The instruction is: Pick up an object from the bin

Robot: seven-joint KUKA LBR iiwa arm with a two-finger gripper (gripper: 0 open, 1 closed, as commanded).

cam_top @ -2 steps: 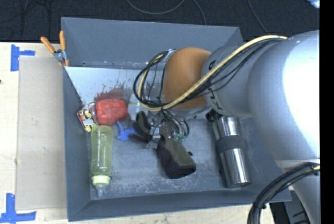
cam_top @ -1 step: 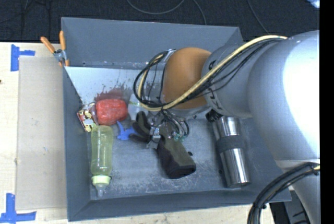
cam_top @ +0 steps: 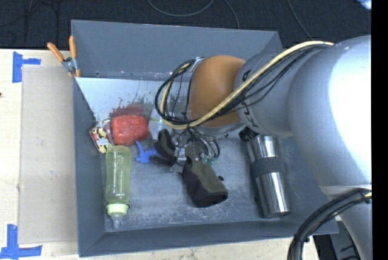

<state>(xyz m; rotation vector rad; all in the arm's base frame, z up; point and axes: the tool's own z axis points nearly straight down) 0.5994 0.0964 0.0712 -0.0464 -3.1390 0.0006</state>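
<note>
Starting at the lower edge of the frame, you have the bin (cam_top: 182, 239) with a clear yellowish baby bottle (cam_top: 118, 177) lying lengthwise along its left wall, teat toward you. A dark olive gripper finger reaches slantwise near the middle, and a steel flask (cam_top: 270, 186) lies at lower right, partly under the arm. At that finger's upper end sits the body of the gripper (cam_top: 182, 156), low over the middle of the floor. It is tucked under the orange wrist cover (cam_top: 215, 89), so you cannot tell whether its jaws stand wide or narrow, and nothing can be seen held. A small blue plastic piece is the nearest candidate, just beside the gripper's left finger. Farther up and left lie a red spongy block (cam_top: 129, 127) and a crumpled printed packet (cam_top: 100, 137), touching each other against the sloping wall. To do this step well, I would commit to the blue piece. Centre over its middle and set the jaws across its short width. Come down straight so the blue piece is not swept along, and close only once you are down on the floor.
</note>
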